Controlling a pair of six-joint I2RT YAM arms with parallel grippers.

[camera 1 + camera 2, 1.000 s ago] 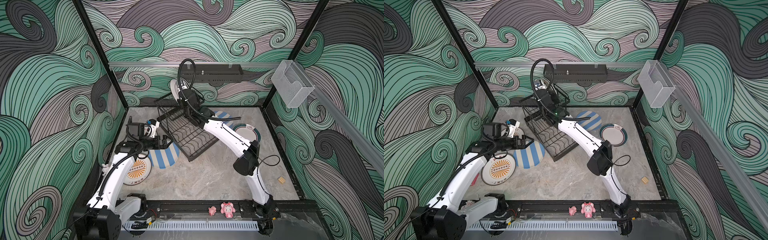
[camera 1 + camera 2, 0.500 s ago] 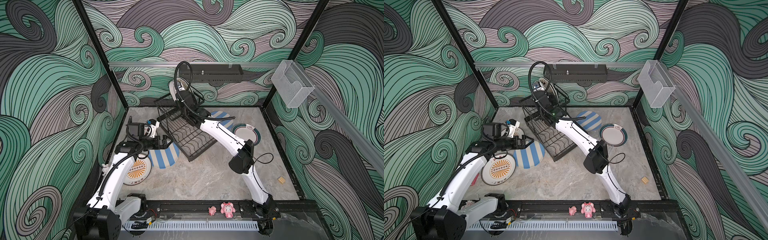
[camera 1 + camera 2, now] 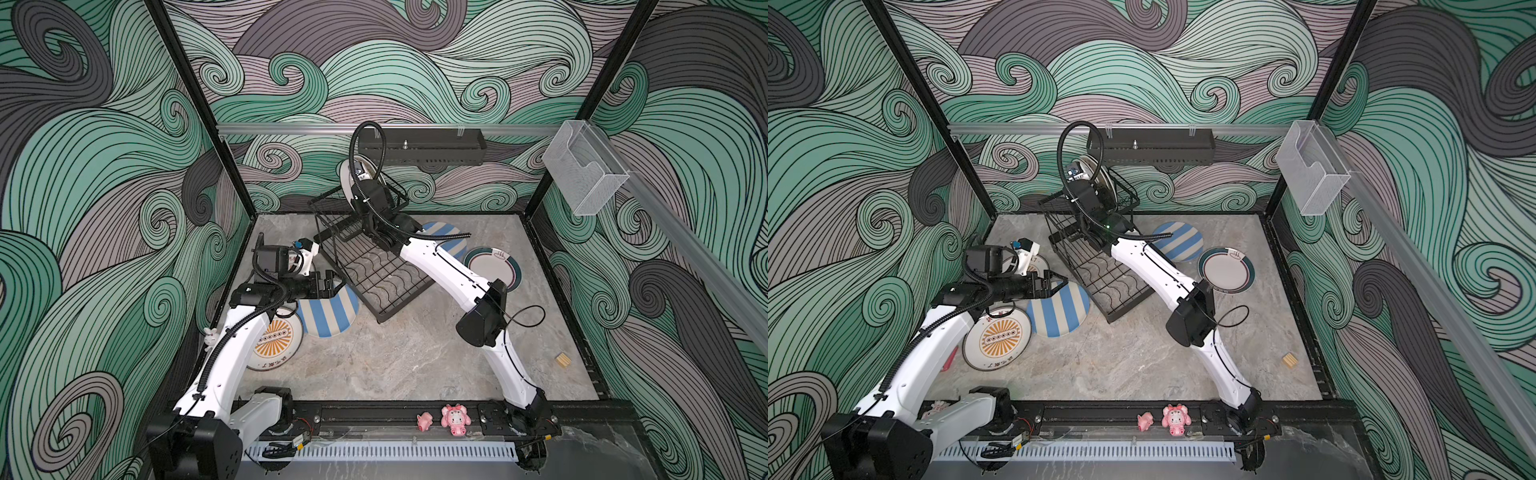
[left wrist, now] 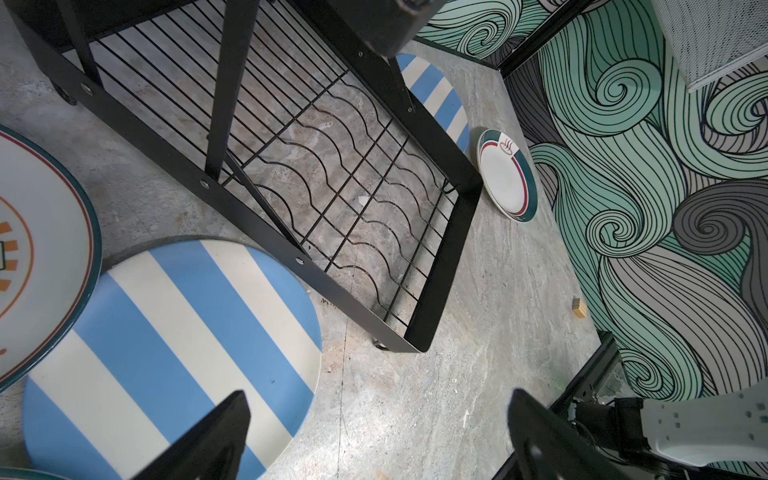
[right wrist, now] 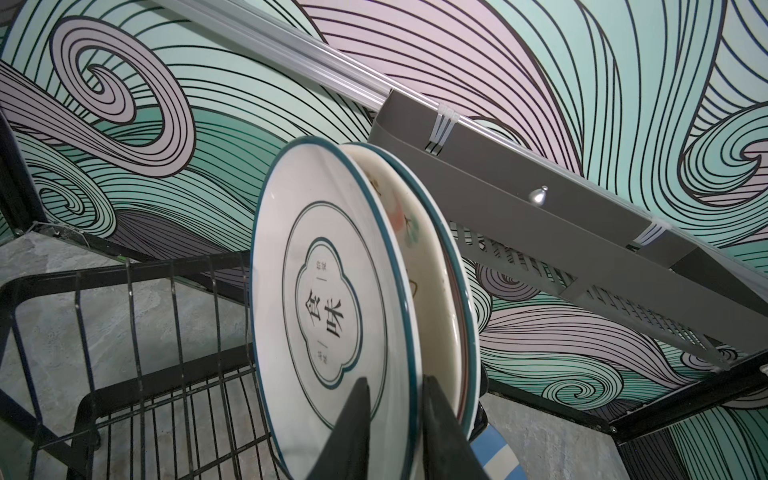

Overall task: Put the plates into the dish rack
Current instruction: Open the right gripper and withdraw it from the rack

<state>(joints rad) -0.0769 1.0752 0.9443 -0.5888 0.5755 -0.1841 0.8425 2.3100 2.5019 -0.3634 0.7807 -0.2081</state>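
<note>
right gripper [image 5: 395,379]: narrow gap, fingers [image 5: 353,436] astride the lower rim of the lettered plate [image 5: 332,291]. Can't tell if the pads bear on it.
lettered plate: upright on edge in the raised basket of the dish rack [image 4: 444,257], at the front of a row of three.
row behind it: cream plate with drawings [image 5: 409,232] close behind, then a teal-rimmed plate [image 5: 465,299]. Touching or just apart, can't tell.
left gripper [image 4: 378,395]: jaws wide and empty, hovering over the table [image 3: 395,365] at the near edge of a striped plate [image 3: 328,311]. No contact.
striped plate: flat on the table, hard against the rack's lower frame.
other plates on the table: sunburst plate [image 3: 276,340] just beside the striped one. Second striped plate [image 3: 1179,241] and red-lined plate [image 3: 492,270] are on the rack's other side.
lower tray: holds no plate.
step: my read is you're seating and letting go of the third plate, so under half loaded.
next: open the right jaws fully and back out in line with the plate face. Don't drag the rim or tip the row. After that the left arm is placed for the striped plate, which needs an edge grip since it lies flat.
</note>
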